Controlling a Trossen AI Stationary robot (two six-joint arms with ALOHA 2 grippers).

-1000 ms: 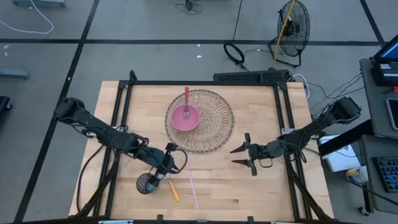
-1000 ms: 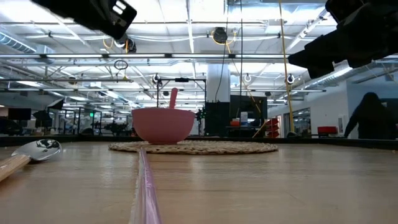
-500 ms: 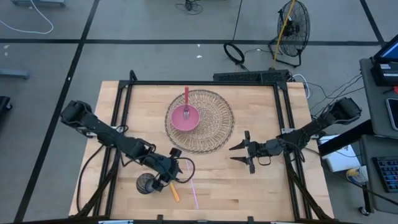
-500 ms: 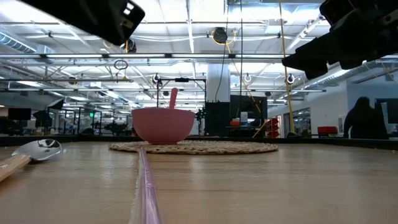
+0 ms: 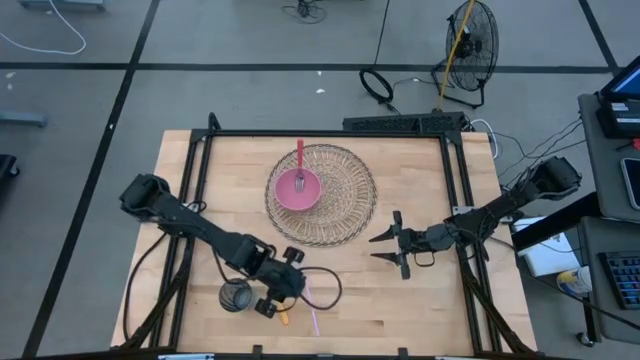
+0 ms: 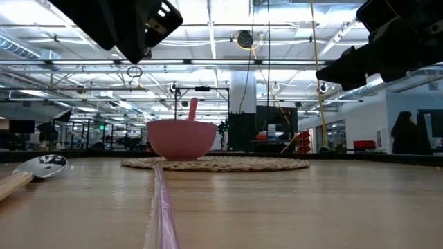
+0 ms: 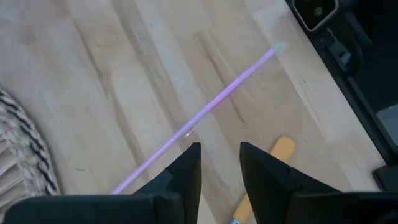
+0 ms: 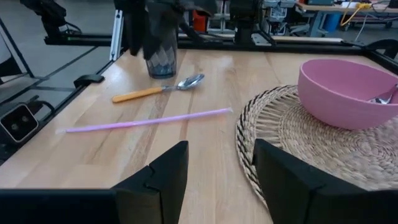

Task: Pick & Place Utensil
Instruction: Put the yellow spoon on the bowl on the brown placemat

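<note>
Left gripper (image 7: 216, 163) low over the front of the tabletop (image 5: 430, 310), jaws parted a little and empty, poised above the purple straw (image 7: 205, 121) with the orange-handled spoon (image 8: 155, 90) lying just beside it. Dark glass cup (image 8: 160, 55) standing close by the spoon's bowl. Right gripper (image 5: 385, 248) waiting off to the right of the woven mat (image 5: 350, 205), jaws partly open, holding nothing. Pink bowl (image 5: 297, 189) on the mat, already carrying a red-handled fork (image 5: 299, 160). Likely risks from here: closing on the thin straw when the spoon is meant, or the reverse, since the two lie so near each other; a flat straw slipping out of a narrow pinch; the wrist or forearm nudging the cup during descent. Hard to read from above: most of the spoon and part of the straw hidden under the left arm; only part of the handle showing in the left wrist view, but the whole spoon in the right one. Unclear which utensil is the actual target.
</note>
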